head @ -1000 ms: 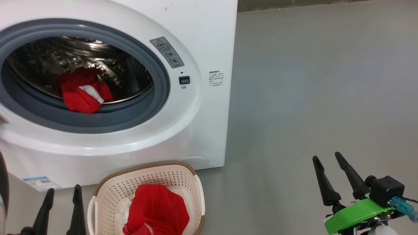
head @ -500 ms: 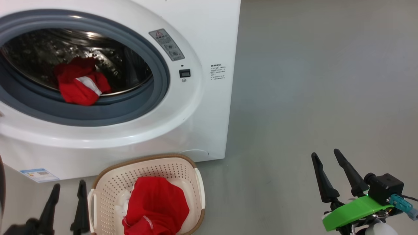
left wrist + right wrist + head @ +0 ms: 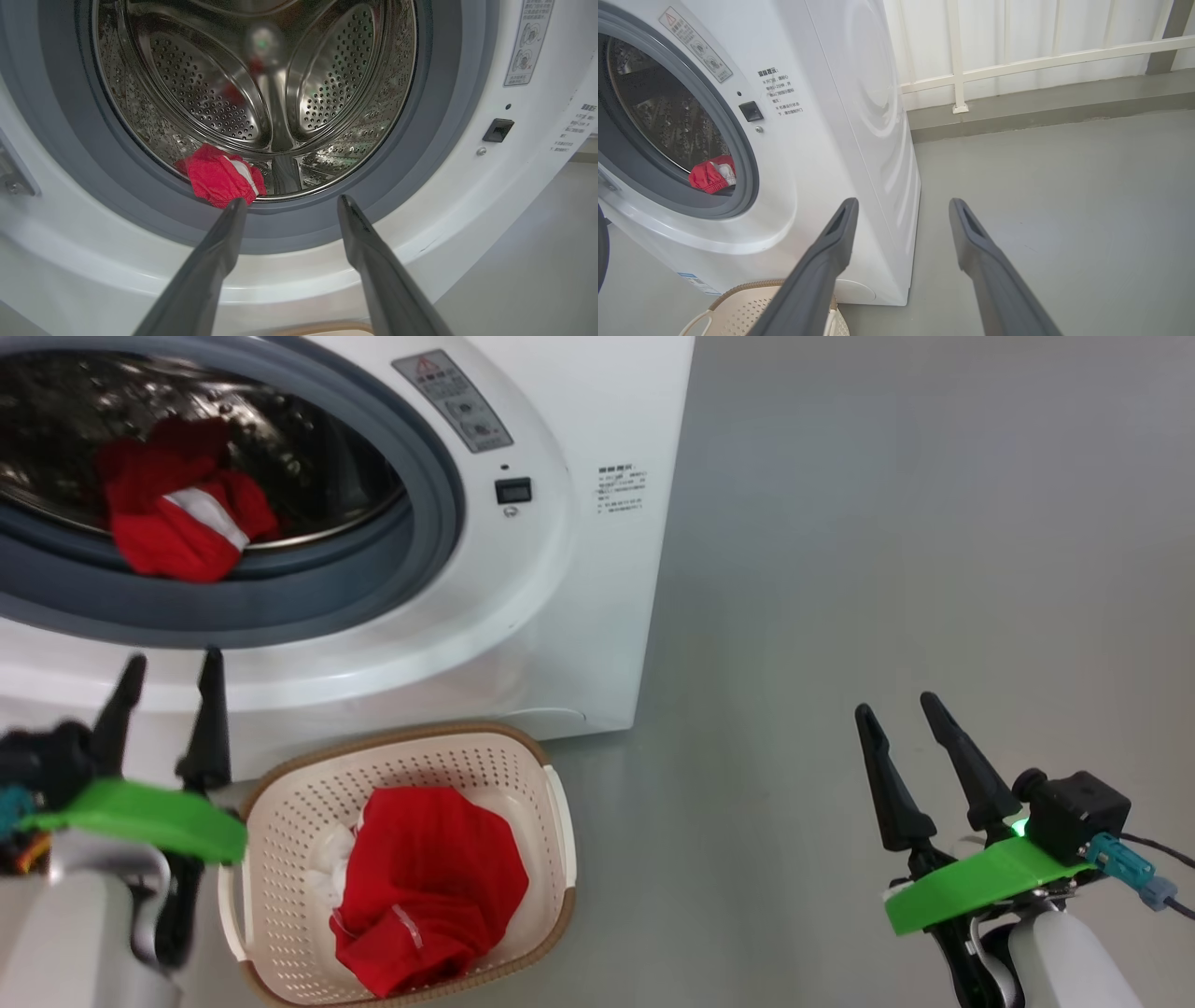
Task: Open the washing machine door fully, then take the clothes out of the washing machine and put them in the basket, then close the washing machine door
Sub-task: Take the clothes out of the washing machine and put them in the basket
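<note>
Head view, asks Desk: where do the clothes lie?

Field: One red-and-white garment (image 3: pixel 173 523) sits bunched at the 6 o'clock lip of the perforated steel drum (image 3: pixel 261 93). It is just inside the grey rubber ring (image 3: pixel 434 523) of the white washing machine (image 3: pixel 579 579), whose mouth stands uncovered from 10 to 12 o'clock. A second red garment (image 3: pixel 425 887) lies crumpled over something white in the cream basket (image 3: pixel 392 739). The basket sits at 7 o'clock on the grey floor (image 3: pixel 887 523), close before the machine's front.

Desk: And the grippers?

Field: The left gripper (image 3: pixel 174 660) hangs at 8 o'clock, just beside the basket's 10 o'clock corner. Its fingers are spread and hold nothing, and they point up at the white front below the ring. Left wrist view has it aimed into the drum, with the bunched garment at 11 o'clock beyond the fingertips and apart from them. The right gripper (image 3: pixel 894 703) stands at 4 o'clock over the floor, well apart from basket and machine, jaws likewise spread and empty.

Desk: Anything else on the machine?

Field: A warning label (image 3: pixel 453 401) sits at the ring's 2 o'clock and a black latch socket (image 3: pixel 513 490) at its 3 o'clock. Right wrist view adds a white railing (image 3: pixel 1017 60) from 12 to 2 o'clock, beyond the machine.
</note>
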You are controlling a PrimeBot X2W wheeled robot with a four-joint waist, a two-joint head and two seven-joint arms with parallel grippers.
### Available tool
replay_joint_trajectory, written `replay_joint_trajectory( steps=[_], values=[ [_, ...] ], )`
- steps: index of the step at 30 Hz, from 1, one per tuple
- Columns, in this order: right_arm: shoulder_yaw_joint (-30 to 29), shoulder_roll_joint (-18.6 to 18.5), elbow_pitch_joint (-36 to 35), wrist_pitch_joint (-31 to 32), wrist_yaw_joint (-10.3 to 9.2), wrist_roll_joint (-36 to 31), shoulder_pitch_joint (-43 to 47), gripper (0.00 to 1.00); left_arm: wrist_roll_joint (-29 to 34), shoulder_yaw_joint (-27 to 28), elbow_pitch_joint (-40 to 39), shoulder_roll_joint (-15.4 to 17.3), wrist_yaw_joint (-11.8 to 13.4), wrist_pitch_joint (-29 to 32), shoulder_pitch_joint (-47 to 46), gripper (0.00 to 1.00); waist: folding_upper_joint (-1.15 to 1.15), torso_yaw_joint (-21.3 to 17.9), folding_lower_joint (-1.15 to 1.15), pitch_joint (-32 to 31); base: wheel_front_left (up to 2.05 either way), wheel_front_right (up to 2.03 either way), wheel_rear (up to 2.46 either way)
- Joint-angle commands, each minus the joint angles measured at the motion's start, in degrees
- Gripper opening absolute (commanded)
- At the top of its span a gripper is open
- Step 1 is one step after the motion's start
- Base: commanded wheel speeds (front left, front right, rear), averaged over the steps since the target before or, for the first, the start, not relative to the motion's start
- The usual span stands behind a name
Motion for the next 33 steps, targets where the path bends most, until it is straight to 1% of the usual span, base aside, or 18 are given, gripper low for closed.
replay_joint_trajectory(
  steps=[1, 4, 5, 6, 7, 10, 11, 13, 17, 25, 33],
  values=[
    [1.27, 0.26, -1.59, -0.27, 0.09, -0.78, -1.78, 1.0, 0.99, 1.51, 1.4, 2.88, 0.13, 0.85, -5.13, 1.0, 0.0, -1.24, 0.0, 2.4, 0.0, 0.0, 0.0],
    [1.16, 0.85, -1.8, -0.27, 0.09, -0.83, -2.69, 1.0, 1.97, 0.84, 5.87, 4.06, 0.31, 2.28, -10.64, 1.0, 0.0, -2.04, 0.0, 4.02, 0.0, 0.0, 0.0],
    [1.1, 1.23, -1.96, -0.27, 0.09, -0.89, -3.28, 1.0, 2.65, 0.47, 9.09, 4.84, 0.67, 3.25, -14.1, 1.0, 0.0, -2.63, 0.0, 5.06, 0.0, 0.0, 0.0],
    [1.1, 1.23, -1.96, -0.27, 0.09, -0.89, -3.28, 1.0, 2.65, 0.47, 9.09, 4.84, 0.67, 3.25, -14.1, 1.0, 0.0, -2.63, 0.0, 5.06, 0.0, 0.0, 0.0],
    [1.09, 1.6, -2.15, -0.27, 0.09, -0.98, -3.81, 1.0, 3.52, -0.19, 12.44, 5.71, 0.89, 4.55, -17.47, 1.0, 0.0, -3.17, 0.0, 6.09, 0.0, 0.0, 0.0],
    [1.18, 2.07, -2.35, -0.27, 0.09, -1.07, -4.63, 1.0, 4.85, -1.05, 17.32, 6.97, 1.32, 5.65, -22.29, 1.0, 0.0, -3.97, 0.0, 7.52, 0.0, 0.0, 0.0],
    [1.18, 2.07, -2.35, -0.27, 0.09, -1.07, -4.63, 1.0, 4.85, -1.05, 17.32, 6.97, 1.32, 5.65, -22.29, 1.0, 0.0, -3.97, 0.0, 7.52, 0.0, 0.0, 0.0],
    [1.31, 2.35, -2.47, -0.27, 0.09, -1.14, -5.21, 1.0, 5.78, -1.69, 20.54, 7.68, 1.83, 6.59, -25.2, 1.0, 0.0, -4.41, 0.0, 8.34, 0.0, 0.0, 0.0],
    [1.57, 2.91, -2.68, -0.27, 0.09, -1.34, -6.19, 1.0, 8.29, -3.46, 26.74, 9.18, 3.51, 9.07, -30.64, 1.0, 0.0, -5.18, 0.0, 9.77, 0.0, 0.0, 0.0],
    [2.66, 3.56, -2.57, -0.27, 0.09, -1.58, -8.13, 1.0, 13.65, -7.86, 36.17, 11.64, 6.22, 11.4, -40.01, 1.0, 0.0, -6.2, 0.0, 12.37, 0.0, 0.0, 0.0],
    [4.78, 3.98, -2.4, -0.27, 0.09, -1.44, -9.72, 1.0, 17.05, -11.17, 43.25, 13.93, 7.54, 12.59, -46.49, 1.0, 0.0, -7.81, 0.0, 14.42, 0.0, 0.0, 0.0]
  ],
)
